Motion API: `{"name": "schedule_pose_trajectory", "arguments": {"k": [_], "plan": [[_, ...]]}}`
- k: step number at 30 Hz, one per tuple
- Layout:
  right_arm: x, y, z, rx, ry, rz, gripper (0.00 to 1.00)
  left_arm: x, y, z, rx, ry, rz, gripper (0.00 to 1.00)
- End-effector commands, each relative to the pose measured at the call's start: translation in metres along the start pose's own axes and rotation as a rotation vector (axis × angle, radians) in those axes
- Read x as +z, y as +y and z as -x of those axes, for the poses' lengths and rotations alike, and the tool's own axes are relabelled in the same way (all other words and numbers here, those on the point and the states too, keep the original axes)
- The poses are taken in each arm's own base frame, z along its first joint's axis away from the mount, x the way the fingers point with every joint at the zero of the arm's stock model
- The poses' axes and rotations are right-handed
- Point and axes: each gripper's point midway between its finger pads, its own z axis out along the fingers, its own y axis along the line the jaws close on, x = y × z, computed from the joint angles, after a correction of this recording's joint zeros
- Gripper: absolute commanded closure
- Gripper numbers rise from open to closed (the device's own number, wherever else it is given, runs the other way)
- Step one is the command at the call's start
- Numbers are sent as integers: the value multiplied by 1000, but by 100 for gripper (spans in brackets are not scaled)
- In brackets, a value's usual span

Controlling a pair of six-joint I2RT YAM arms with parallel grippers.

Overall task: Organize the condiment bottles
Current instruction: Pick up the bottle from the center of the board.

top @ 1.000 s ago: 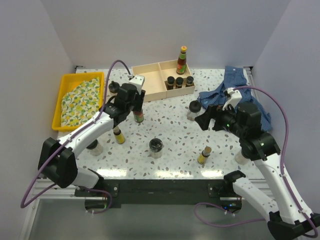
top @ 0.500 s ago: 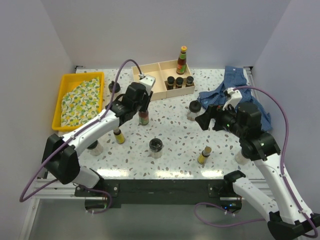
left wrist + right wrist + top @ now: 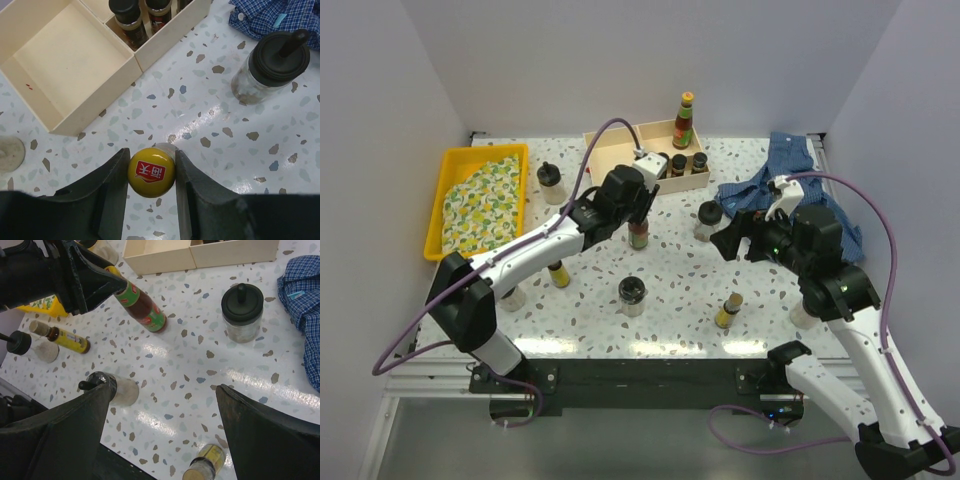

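Left arm has swung from the bench's left side toward its middle, taking the red sauce bottle (image 3: 638, 236) along. The bottle now hangs just in front of the wooden box (image 3: 610, 150) at the far edge. I can't tell if its base clears the bench. The left gripper (image 3: 151, 161) is pinching the yellow cap (image 3: 151, 172) from both sides. The right gripper (image 3: 164, 390) is spread wide with nothing in it, hovering over the right half.

To do this step well, I reckon I set the bottle down on the bench here, then let go. I aim for a clear spot, away from the 3 small dark-capped bottles (image 3: 142, 15) in the box. A cap-only hold may let the bottle swing, so I go slow and upright, and release only once it's seated.
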Motion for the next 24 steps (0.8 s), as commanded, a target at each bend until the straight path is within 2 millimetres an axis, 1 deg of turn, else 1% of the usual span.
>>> {"name": "schedule_pose_trajectory", "arguments": {"k": [1,4,5,6,9,11,13,14,15,16,18,20,23,24], "plan": [[-1,0,5,3,-27,-1,9,-6,-4,69,-45,-248,-21,100],[1,0,4,8,-25,-2,9,-1,-5,68,-47,-242,-18,99],[1,1,4,7,-25,0,9,0,-5,68,-50,-240,-16,96],[1,0,4,10,-24,-5,9,0,-5,68,-51,-240,-15,91],[2,-1,4,13,-22,-9,9,-2,-3,67,-55,-237,-3,81],[2,-1,5,19,-25,-11,9,-3,-1,65,-52,-234,3,78],[3,0,7,25,-27,-7,10,-3,0,64,-51,-230,5,68],[4,0,7,27,-26,-9,10,-3,0,61,-48,-220,9,62],[5,1,7,30,-25,-7,10,-3,1,60,-49,-214,12,47],[5,1,7,36,-23,-5,10,-4,1,61,-51,-212,13,40],[7,2,7,43,-16,-1,10,-6,4,60,-56,-202,23,33],[8,3,7,51,-11,3,11,-10,4,61,-63,-201,26,31],[12,6,9,62,-10,14,12,-23,7,70,-83,-224,22,28],[14,7,10,66,-9,20,13,-34,9,77,-95,-245,20,25]]}}
